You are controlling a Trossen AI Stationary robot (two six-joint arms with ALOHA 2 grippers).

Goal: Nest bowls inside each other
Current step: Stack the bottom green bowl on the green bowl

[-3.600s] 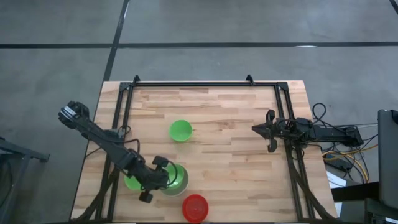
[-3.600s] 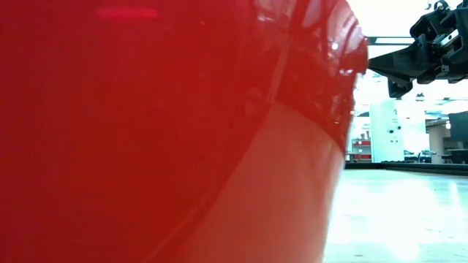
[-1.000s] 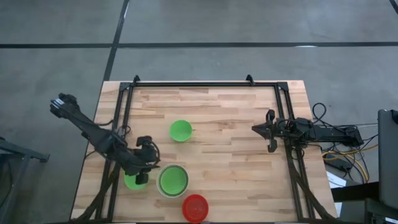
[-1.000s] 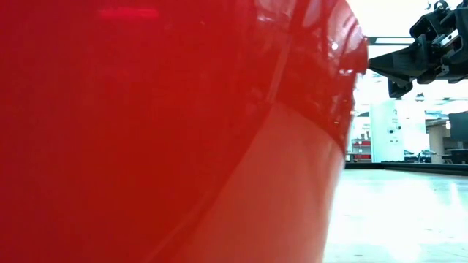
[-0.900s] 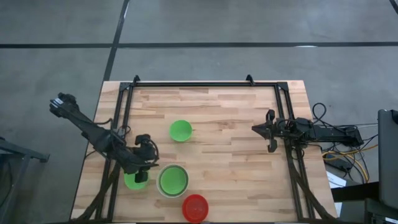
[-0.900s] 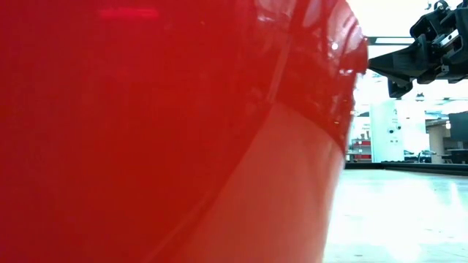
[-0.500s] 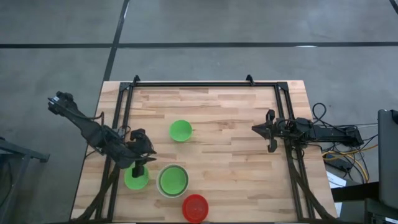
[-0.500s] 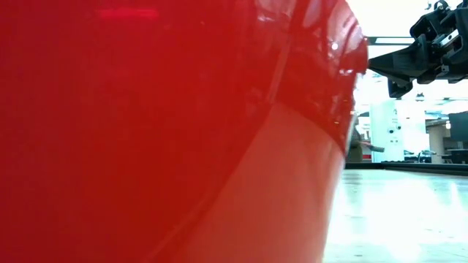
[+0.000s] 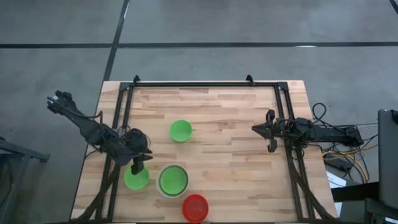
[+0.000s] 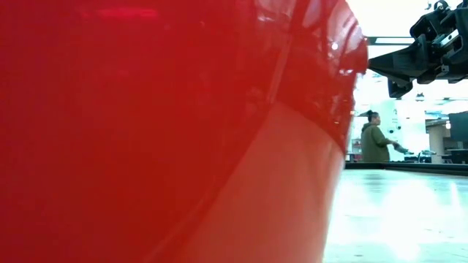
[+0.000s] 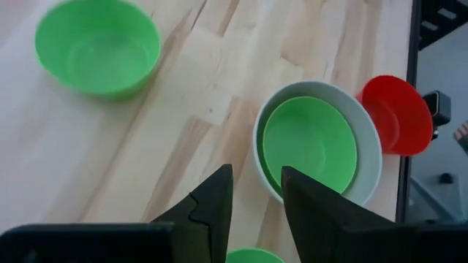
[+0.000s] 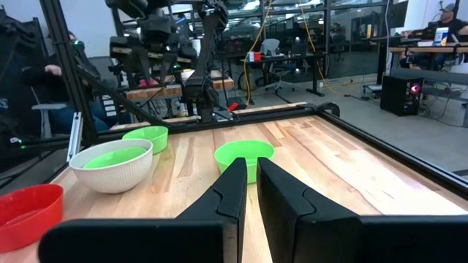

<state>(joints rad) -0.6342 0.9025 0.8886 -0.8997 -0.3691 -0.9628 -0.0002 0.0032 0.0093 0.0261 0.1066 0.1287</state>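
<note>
A white bowl [image 9: 172, 180] stands near the table's front with a green bowl [image 11: 310, 144] nested in it. A second green bowl [image 9: 136, 178] sits to its left, a third [image 9: 180, 130] farther back, and a red bowl [image 9: 195, 207] at the front edge. All rest on their bases. My left gripper [image 9: 138, 163] hangs open above the table over the far rim of the near-left green bowl, with table and the rims of that bowl and the white bowl showing between its fingers [image 11: 257, 197]. My right gripper [image 9: 268, 130] waits shut at the right side, level.
The red bowl [image 10: 146, 131] stands right against the low camera and fills most of that view. A black frame [image 9: 186, 84] runs along the table's far, left and right sides. Bare wood lies between the bowls and my right gripper. A person [image 10: 374, 140] stands far off in the room.
My left gripper has drawn back from beside the white bowl toward the table's far left, and its wrist has rolled. More of the near-left green bowl shows below it. Its fingers have kept the same gap. The bowls have not moved.
</note>
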